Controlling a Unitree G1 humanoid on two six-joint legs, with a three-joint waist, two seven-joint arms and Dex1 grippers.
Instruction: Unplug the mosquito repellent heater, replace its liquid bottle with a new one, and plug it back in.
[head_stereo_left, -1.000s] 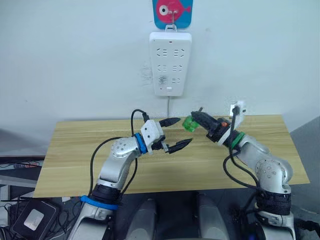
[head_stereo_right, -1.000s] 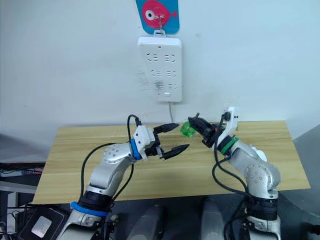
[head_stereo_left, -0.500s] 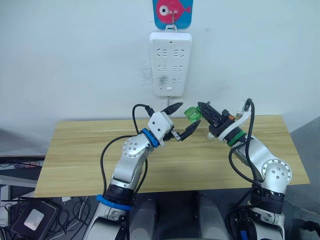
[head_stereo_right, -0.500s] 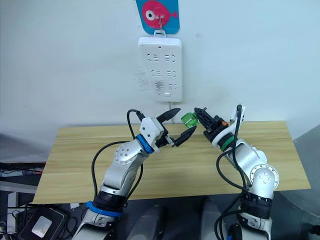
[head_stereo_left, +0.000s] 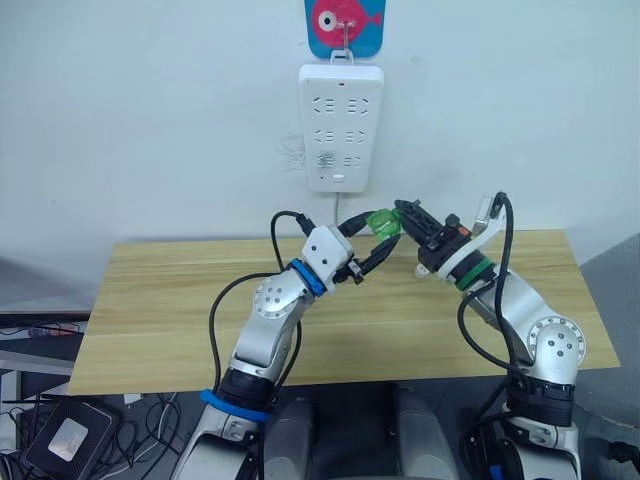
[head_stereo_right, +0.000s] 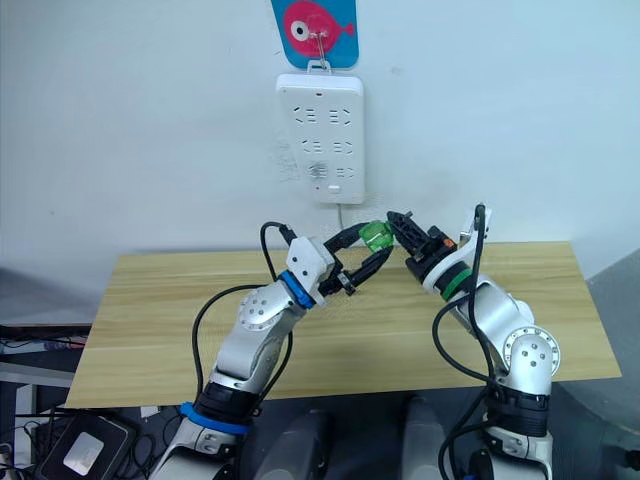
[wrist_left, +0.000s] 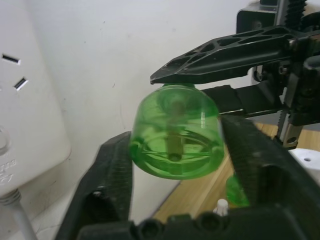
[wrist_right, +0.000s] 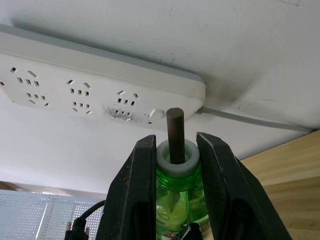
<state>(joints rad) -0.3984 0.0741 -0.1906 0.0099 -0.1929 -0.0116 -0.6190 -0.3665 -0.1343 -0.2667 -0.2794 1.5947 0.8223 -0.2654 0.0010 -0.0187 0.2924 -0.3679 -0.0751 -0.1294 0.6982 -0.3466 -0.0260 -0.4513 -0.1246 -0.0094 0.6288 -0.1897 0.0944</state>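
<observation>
Right gripper (wrist_right: 172, 165) fingers clamped on the neck of the green bottle (wrist_right: 177, 192); translucent green plastic, white collar, dark wick rod sticking out past the fingertips (seen in the right wrist view). Left gripper (wrist_left: 175, 150) fingers spread about a bottle-width, straddling the bottle's round base; black ribbed pads just beside the green wall on both sides, contact cannot be told. Left wrist view looks straight up the domed, glossy bottom, with the wick visible through the plastic.

In the head views the two grippers meet in mid-air above the far edge of the wooden table (head_stereo_left: 150, 300), bottle (head_stereo_left: 382, 222) between them, left gripper (head_stereo_left: 362, 250) at its 8 o'clock, right gripper (head_stereo_left: 404, 218) at its 3 o'clock. White power strip (head_stereo_left: 341, 125) hangs on the wall at 12 o'clock from the bottle, matte plastic, rows of sockets, cord dropping from its lower end; pink fish hook plate (head_stereo_left: 345, 25) above it.

A small white rounded piece (wrist_left: 307, 161) on the table past the left fingers (possibly the heater, cannot tell); a second green bottle (wrist_left: 235, 192) beside it.
</observation>
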